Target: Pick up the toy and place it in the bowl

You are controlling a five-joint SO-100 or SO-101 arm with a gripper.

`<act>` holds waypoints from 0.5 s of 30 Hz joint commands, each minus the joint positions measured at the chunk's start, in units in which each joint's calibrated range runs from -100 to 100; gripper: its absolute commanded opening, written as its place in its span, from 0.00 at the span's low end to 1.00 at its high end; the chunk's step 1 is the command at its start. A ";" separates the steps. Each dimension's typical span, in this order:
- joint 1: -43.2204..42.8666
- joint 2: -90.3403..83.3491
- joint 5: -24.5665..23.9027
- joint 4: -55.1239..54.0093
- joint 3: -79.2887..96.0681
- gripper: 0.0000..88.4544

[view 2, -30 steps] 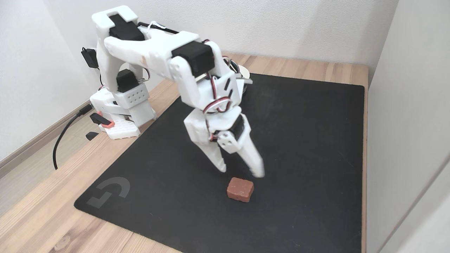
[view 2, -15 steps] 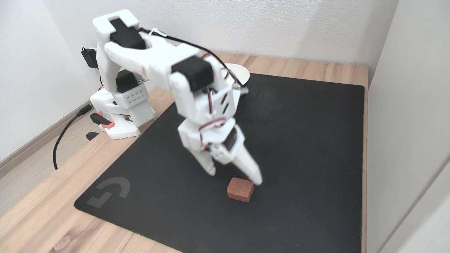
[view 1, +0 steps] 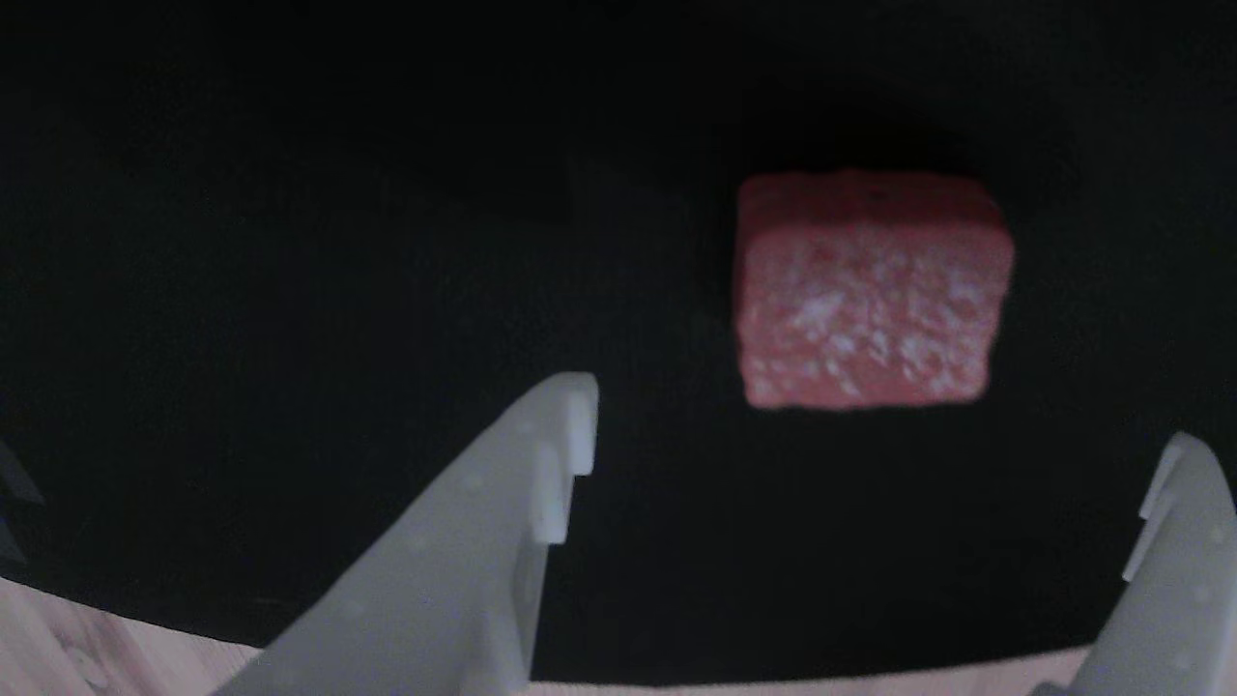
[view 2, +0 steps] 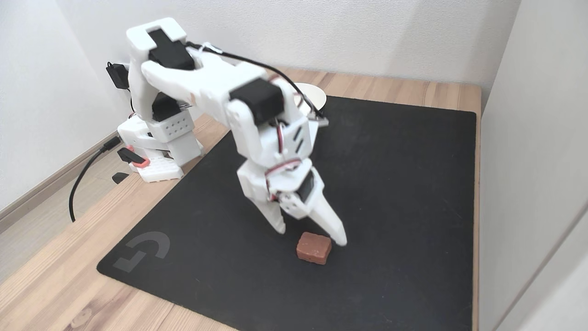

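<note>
The toy (view 2: 313, 248) is a small dull-red block lying flat on the black mat (view 2: 404, 193). In the other view the toy (view 1: 870, 290) shows white speckles on its broad face. My gripper (view 2: 310, 234) stands open just behind it, tips close to the mat, and one fingertip (view 2: 341, 240) is beside the block's right rear corner. In the other view the gripper (view 1: 875, 435) has its fingers spread wide, and the block lies just past the tips, about midway between them. The white bowl (view 2: 317, 95) sits at the mat's far edge, partly hidden by the arm.
The mat lies on a wooden table (view 2: 55, 276). The arm's base (view 2: 158, 147) stands at the left with a black cable (view 2: 82, 174) trailing off the table. A pale wall panel (view 2: 533, 161) borders the right side.
The open gripper has come down towards the mat and closer to the toy, swinging a little left and then back right. The toy has not moved.
</note>
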 commanded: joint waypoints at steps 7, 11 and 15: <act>0.68 10.84 0.03 0.72 -11.82 0.45; 0.68 14.18 0.03 0.72 -13.72 0.45; 0.35 14.84 0.03 0.72 -13.99 0.45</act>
